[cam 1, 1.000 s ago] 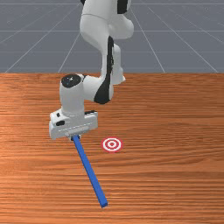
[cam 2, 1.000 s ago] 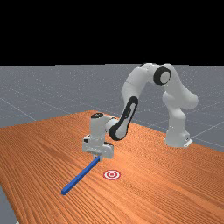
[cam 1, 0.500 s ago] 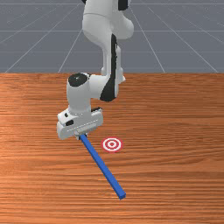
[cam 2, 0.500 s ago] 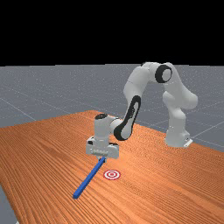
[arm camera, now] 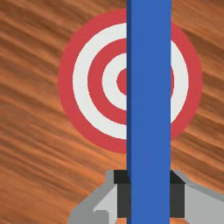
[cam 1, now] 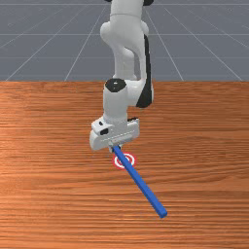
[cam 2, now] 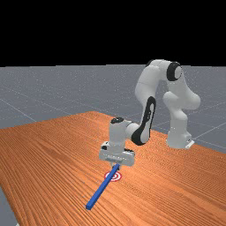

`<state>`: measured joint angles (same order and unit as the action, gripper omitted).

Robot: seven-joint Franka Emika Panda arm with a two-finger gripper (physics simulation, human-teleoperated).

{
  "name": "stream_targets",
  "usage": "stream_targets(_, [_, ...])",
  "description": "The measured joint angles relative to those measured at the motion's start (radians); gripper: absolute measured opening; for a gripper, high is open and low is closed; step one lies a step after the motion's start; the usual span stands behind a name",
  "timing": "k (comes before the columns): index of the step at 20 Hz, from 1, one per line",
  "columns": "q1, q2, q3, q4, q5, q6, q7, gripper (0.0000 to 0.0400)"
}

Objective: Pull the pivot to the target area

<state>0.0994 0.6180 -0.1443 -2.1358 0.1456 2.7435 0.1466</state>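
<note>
Where the wrist view looks down past the dark finger pads (arm camera: pixel 124 201), we record one blue bar (cam 1: pixel 141 181): long, straight, square-edged, with flat faces of plain, matte, even colour. The tool (cam 1: pixel 115 149) pinches it at one end, a pad laid against each of two opposite sides.

From that grip we trace the bar slanting towards the front view's lower right, where its free end is cut off squarely. In the far view the same end points to the lower left.

Item two, the target (arm camera: pixel 94 83): a flat disc of concentric red and white rings, smooth and clean-edged, set on the worktop. The bar crosses above it near the tool, hiding a strip of the rings and part of the red centre; curved portions show on both sides.

Item three, the worktop (cam 1: pixel 58 194): orange-brown wood, its streaked grain running in long, dark, wavering lines.

Item four, the arm (cam 2: pixel 148 84): rounded, glossy white and grey casings with black bands at the joints. We find its base (cam 2: pixel 178 139) at the far view's right.
</note>
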Motion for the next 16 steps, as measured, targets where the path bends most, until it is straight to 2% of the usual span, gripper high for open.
stream_targets(1, [0.005,-0.014,-0.005,-0.024,-0.004,-0.013,0.003,0.0095])
stream_targets(2, [0.003,-0.032,-0.002,-0.066,0.0,0.025,-0.003,0.0095])
stream_targets(3, [0.043,-0.039,-0.041,-0.082,-0.031,0.009,0.036,0.0095])
stream_targets(4, [0.056,-0.048,-0.053,-0.103,-0.039,0.02,0.047,0.0094])
stream_targets(5, [0.018,-0.054,-0.01,-0.106,-0.017,0.019,-0.004,0.0095])
stream_targets(8, [0.06,-0.056,-0.007,-0.108,-0.02,0.018,0.036,0.0095])
stream_targets(10, [0.084,-0.052,-0.01,-0.091,-0.014,-0.02,0.078,0.0096])
stream_targets(12, [0.072,-0.054,-0.011,-0.103,0.0,0.008,0.079,0.0098])
stream_targets(16, [-0.017,-0.047,-0.018,-0.09,0.004,0.004,-0.009,0.0095])
